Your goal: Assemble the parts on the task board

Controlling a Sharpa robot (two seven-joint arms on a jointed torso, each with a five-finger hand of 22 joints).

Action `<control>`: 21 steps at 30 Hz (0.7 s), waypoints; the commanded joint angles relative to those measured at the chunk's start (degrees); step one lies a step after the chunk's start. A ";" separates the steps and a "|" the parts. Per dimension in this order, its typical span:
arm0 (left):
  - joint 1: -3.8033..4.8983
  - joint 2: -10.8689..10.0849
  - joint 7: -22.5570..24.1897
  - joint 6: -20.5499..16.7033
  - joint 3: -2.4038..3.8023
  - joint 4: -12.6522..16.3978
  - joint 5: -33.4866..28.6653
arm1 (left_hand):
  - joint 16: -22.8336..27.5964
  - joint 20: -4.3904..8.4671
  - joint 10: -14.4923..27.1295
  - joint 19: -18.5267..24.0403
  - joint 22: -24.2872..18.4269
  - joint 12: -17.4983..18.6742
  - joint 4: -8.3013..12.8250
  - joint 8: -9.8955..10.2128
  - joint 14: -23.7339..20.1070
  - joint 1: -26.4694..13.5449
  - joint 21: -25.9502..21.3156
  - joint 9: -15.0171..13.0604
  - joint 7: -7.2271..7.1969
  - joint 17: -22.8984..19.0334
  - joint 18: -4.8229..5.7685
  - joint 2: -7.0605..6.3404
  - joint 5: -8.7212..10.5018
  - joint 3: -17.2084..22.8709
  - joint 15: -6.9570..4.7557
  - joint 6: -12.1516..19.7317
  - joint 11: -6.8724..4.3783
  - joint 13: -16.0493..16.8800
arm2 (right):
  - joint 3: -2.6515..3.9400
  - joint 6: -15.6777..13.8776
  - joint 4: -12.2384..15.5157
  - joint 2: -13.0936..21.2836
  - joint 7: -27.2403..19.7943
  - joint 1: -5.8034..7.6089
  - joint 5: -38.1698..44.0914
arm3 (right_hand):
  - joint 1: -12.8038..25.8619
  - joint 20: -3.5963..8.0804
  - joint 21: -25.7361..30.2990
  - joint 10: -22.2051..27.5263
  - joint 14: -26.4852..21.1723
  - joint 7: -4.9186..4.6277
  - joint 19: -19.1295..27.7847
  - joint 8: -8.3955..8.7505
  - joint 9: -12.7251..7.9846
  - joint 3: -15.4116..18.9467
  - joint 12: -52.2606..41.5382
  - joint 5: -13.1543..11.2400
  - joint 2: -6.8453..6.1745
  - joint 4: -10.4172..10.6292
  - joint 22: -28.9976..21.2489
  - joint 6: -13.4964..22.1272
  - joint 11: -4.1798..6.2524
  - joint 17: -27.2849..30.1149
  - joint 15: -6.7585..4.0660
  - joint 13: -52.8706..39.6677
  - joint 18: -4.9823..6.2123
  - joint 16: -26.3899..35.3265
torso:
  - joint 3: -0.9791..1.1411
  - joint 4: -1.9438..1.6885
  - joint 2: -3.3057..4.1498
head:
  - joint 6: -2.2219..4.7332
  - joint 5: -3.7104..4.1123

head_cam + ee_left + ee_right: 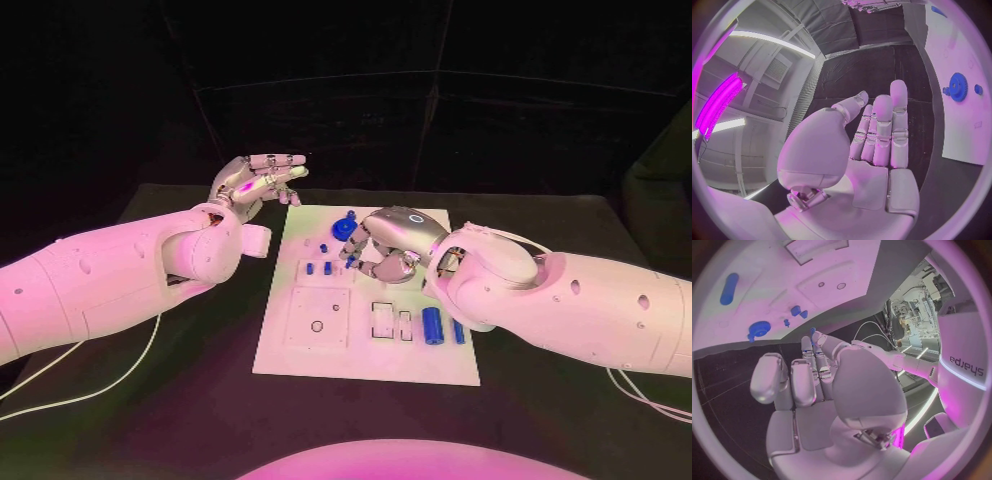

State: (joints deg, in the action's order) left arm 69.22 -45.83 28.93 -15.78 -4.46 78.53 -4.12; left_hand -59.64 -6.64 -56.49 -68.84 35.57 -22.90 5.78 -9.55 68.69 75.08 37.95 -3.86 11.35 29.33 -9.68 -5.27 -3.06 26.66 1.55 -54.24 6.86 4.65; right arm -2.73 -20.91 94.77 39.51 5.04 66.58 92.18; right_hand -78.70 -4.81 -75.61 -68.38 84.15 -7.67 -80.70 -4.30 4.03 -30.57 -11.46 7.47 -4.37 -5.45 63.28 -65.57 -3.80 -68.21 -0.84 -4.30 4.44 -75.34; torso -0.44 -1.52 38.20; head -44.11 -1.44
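Observation:
The white task board [289, 345] lies in the middle of the black table. On it are a blue gear [343, 228], a few small blue pegs [313, 268] and a blue cylinder [431, 325] in a slot near the right edge. My right hand [392, 240] hovers over the board's far middle. Its thumb and a fingertip meet on a small blue part [812, 331]. The gear [759, 329] lies beyond those fingers, the cylinder nearer me. My left hand [260, 180] is raised beside the board's far left corner, fingers close together, holding nothing. The gear [957, 86] lies to its side.
A square plate with holes [317, 320] and two rectangular slots [382, 320] take up the board's near half. A second blue piece [459, 331] lies by the cylinder. White cables [87, 385] trail over the table at the left and right.

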 commanded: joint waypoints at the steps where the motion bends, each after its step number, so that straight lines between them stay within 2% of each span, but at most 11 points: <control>1: 0.09 0.17 0.34 -0.73 0.05 0.53 -0.56 | -0.03 -0.31 0.52 0.20 -0.06 -0.27 0.29 -0.33 -0.40 0.22 -0.21 -0.02 0.09 -0.07 -0.70 0.56 -0.25 -0.10 0.05 0.35 0.08 -0.03 | -0.10 5.96 -1.04 -1.36 -0.06 -0.43 1.51 | 0.09 0.15 -0.18 -0.09 2.21 -0.43 0.00 0.13 -0.05 -0.35 0.24 -0.02 -0.28 -0.01 0.00 0.07 -0.05 0.03 -0.25 0.03 0.72 -0.40 | -0.02 0.19 0.01 | -0.37 -0.97; 5: 0.09 0.22 0.21 -0.75 0.05 0.99 -0.56 | -0.03 -0.32 0.53 0.21 -0.06 -0.29 0.29 -0.34 -0.41 0.21 -0.21 -0.02 0.10 -0.08 -0.70 0.56 -0.25 -0.11 0.06 0.36 0.09 -0.03 | -0.19 7.21 -2.05 -2.82 0.18 -1.57 2.63 | 0.09 0.15 -0.18 -0.09 2.21 -0.43 0.00 0.14 -0.05 -0.36 0.24 -0.03 -0.28 -0.02 0.00 0.07 -0.05 0.03 -0.25 0.04 0.72 -0.40 | -0.07 0.13 0.01 | -0.69 -1.51; 10: 0.09 0.35 0.19 -0.75 0.05 1.21 -0.56 | -0.05 -0.34 0.60 0.24 -0.07 -0.39 0.32 -0.38 -0.46 0.21 -0.24 -0.03 0.12 -0.11 -0.70 0.54 -0.25 -0.16 0.08 0.40 0.11 -0.02 | -0.29 8.49 -3.75 -4.97 0.46 -3.03 3.92 | 0.08 0.15 -0.19 -0.08 2.21 -0.43 0.00 0.15 -0.05 -0.40 0.26 -0.08 -0.29 -0.06 0.02 0.09 -0.06 0.06 -0.24 0.04 0.71 -0.39 | 0.12 0.02 -0.04 | -1.01 -2.13; 13: 0.09 0.36 0.14 -0.72 0.05 1.24 -0.56 | -0.05 -0.34 0.60 0.24 -0.07 -0.39 0.32 -0.38 -0.46 0.21 -0.24 -0.03 0.12 -0.11 -0.70 0.54 -0.25 -0.16 0.08 0.40 0.11 -0.02 | -0.44 9.10 -4.69 -5.91 0.75 -3.49 4.60 | 0.08 0.15 -0.19 -0.08 2.21 -0.43 0.00 0.15 -0.05 -0.40 0.26 -0.08 -0.29 -0.06 0.02 0.09 -0.06 0.06 -0.24 0.04 0.71 -0.39 | 0.11 -0.01 0.00 | -0.90 -2.37; 21: 0.10 0.54 0.01 -0.25 0.05 1.21 -0.56 | -0.12 -0.43 0.85 0.34 -0.12 -0.73 0.29 -0.55 -0.62 0.05 -0.32 -0.06 0.17 -0.22 -0.70 0.52 -0.24 -0.38 0.17 0.56 0.17 0.02 | -0.69 9.63 -6.36 -7.37 1.86 -3.98 5.74 | 0.23 0.13 -0.10 -0.08 2.21 -0.50 0.08 0.20 -0.06 -0.43 0.31 -0.19 -0.33 -0.07 -0.16 0.13 -0.12 0.01 -0.21 0.06 0.75 -0.44 | 0.06 0.26 0.05 | -1.22 -3.04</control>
State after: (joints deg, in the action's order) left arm 69.22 -45.37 28.73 -16.38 -4.46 79.64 -4.44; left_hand -59.64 -6.83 -55.88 -68.66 35.52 -23.37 5.94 -9.79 68.49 75.08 37.95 -3.87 11.55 29.17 -9.68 -5.27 -3.06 26.50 1.75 -54.03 7.06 4.66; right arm -3.42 -12.54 88.43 32.29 6.06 62.54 96.32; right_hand -78.71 -4.81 -75.61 -68.38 84.15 -7.82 -80.70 -4.12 3.91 -30.77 -11.44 7.46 -4.37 -5.53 63.18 -65.38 -3.80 -68.20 -0.83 -4.24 4.44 -75.54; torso -0.36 -1.40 38.20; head -45.27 -4.37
